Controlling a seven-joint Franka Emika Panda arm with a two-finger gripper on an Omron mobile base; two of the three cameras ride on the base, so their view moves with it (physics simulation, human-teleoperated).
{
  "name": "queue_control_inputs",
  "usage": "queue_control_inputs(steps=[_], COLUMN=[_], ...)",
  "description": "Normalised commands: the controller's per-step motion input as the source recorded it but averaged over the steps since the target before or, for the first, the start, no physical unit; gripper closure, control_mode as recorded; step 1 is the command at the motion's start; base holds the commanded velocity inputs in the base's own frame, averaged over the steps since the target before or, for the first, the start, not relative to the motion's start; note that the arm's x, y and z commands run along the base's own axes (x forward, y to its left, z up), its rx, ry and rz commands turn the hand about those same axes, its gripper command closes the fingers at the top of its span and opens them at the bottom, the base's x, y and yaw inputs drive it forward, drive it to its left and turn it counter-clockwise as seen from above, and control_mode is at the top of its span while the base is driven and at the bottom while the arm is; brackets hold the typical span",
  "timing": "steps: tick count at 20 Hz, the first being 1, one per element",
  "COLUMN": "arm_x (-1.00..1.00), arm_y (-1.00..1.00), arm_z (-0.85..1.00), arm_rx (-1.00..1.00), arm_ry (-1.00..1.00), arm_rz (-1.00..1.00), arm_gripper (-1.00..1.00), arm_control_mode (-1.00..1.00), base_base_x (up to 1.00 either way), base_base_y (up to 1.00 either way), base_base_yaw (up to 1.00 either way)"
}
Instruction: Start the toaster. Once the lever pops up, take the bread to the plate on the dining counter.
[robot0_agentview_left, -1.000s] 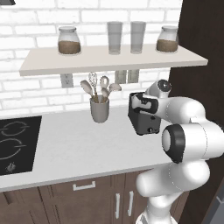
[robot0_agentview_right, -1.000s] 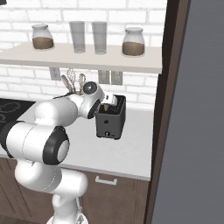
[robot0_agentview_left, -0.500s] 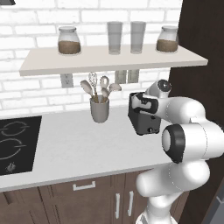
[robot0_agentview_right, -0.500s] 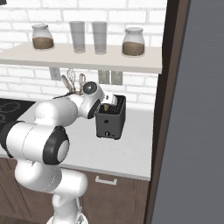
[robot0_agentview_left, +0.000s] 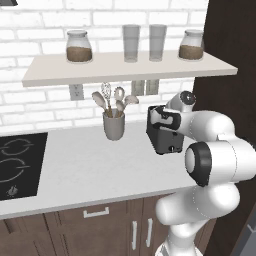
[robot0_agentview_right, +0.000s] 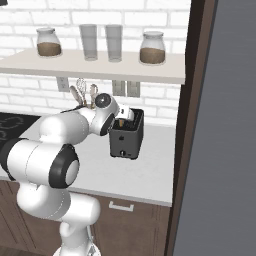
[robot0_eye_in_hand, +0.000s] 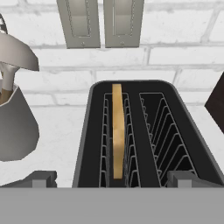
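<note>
1. The black toaster (robot0_agentview_left: 165, 139) stands on the white bench (robot0_agentview_left: 90, 170), near the dark wall panel and just below two wall outlets (robot0_eye_in_hand: 103, 22).
2. Seen from the hand, the toaster (robot0_eye_in_hand: 140, 135) shows two wire-lined slots in its top. The bread (robot0_eye_in_hand: 117, 131) stands on edge in the left slot, a thin tan slice sunk between the wires; the right slot is bare.
3. From the right side, a sliver of the tan bread (robot0_agentview_right: 121, 121) peeks up at the toaster's top, right beside the arm's wrist.
4. The claw (robot0_eye_in_hand: 111, 178) hangs just above the toaster's near edge, its two grey finger tips (robot0_eye_in_hand: 41, 178) spread wide to either side, pinching nothing.
5. In the left base view the white arm bends over in front of the toaster and covers part of it.
6. A grey utensil cup (robot0_agentview_left: 114, 125) with spoons and a whisk sits on the bench to the toaster's left, apart from it.
7. A black cooktop (robot0_agentview_left: 17, 165) lies further left.
8. On the shelf (robot0_agentview_left: 125, 67) above stand two jars and two glasses.
</note>
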Motion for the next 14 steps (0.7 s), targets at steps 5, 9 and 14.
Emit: queue_control_inputs(steps=[5, 9, 14], arm_x=[0.00, 0.00, 0.00], arm_y=[0.00, 0.00, 0.00], arm_z=[0.00, 0.00, 0.00], arm_rx=[0.00, 0.00, 0.00], arm_ry=[0.00, 0.01, 0.09], arm_rz=[0.00, 0.00, 0.00], arm_gripper=[-1.00, -1.00, -1.00], arm_control_mode=[-1.00, -1.00, -1.00], base_base_x=[0.00, 0.00, 0.00], base_base_y=[0.00, 0.00, 0.00], base_base_yaw=[0.00, 0.00, 0.00])
